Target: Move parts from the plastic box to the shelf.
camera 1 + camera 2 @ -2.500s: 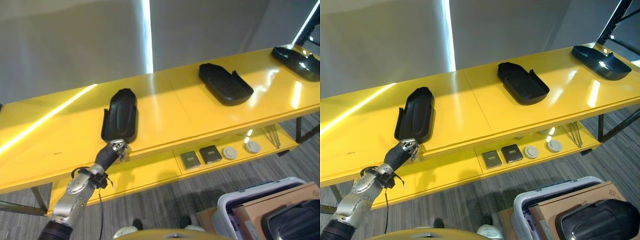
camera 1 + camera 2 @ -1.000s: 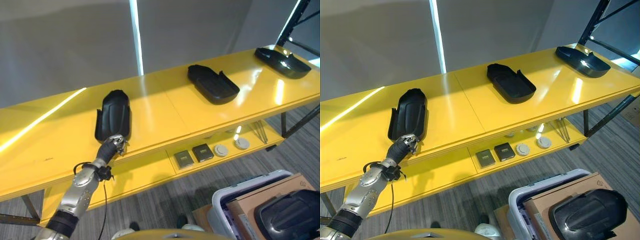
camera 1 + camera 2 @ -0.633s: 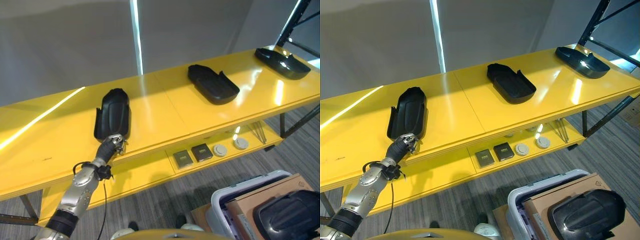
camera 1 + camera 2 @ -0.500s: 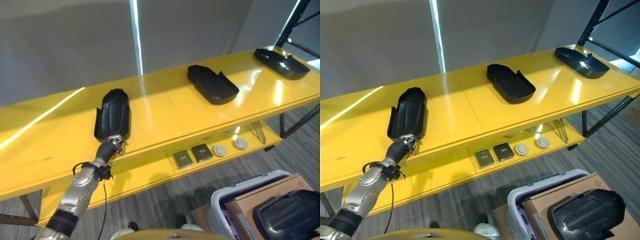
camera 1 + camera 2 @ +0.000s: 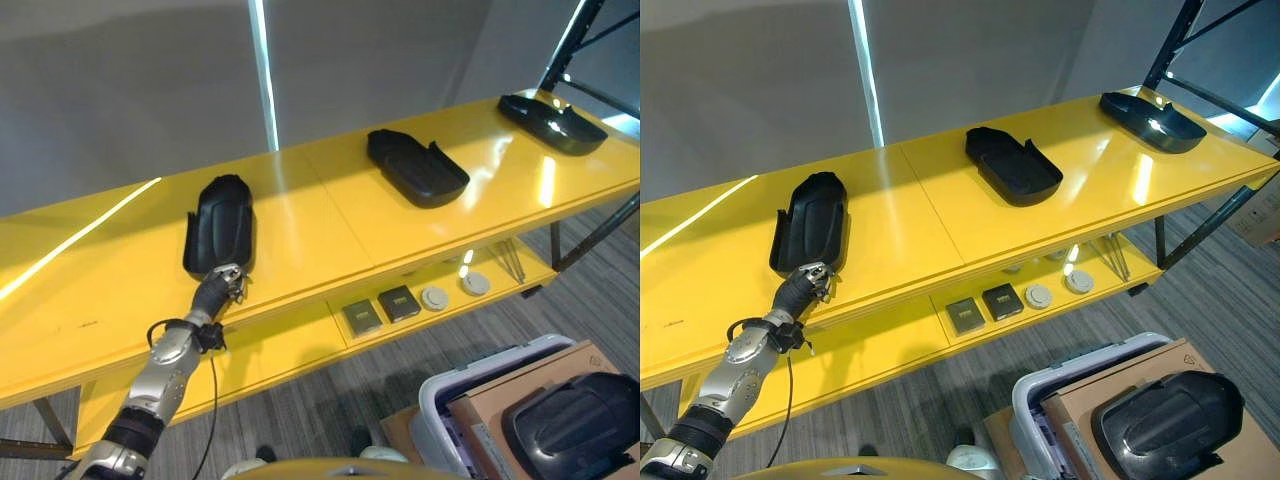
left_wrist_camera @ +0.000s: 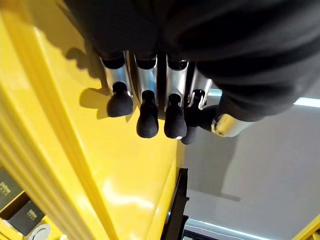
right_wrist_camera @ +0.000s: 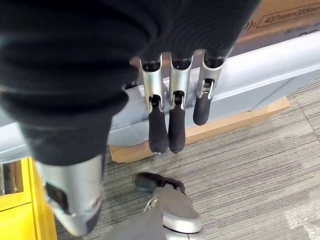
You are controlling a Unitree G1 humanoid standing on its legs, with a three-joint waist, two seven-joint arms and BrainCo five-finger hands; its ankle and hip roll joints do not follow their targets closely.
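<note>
My left hand [image 5: 222,286] rests at the near end of a black part [image 5: 217,226] on the yellow shelf [image 5: 330,225]. Its fingers [image 6: 145,115] hang relaxed and close together, curled round nothing, above the shelf top near the front lip. The part lies directly ahead of this hand, its long axis running away from me toward the wall; I cannot tell whether the fingertips touch it. Two more black parts, middle [image 5: 417,168] and far right [image 5: 551,108], lie well apart along the shelf. The next part [image 5: 1167,411] sits in the plastic box [image 5: 1060,396] at my lower right, atop cardboard [image 5: 1110,383]. My right hand [image 7: 170,107], fingers loose and holding nothing, hangs just beside the box's wall. By my judgement the right hand is the nearer one for that pickup.
</note>
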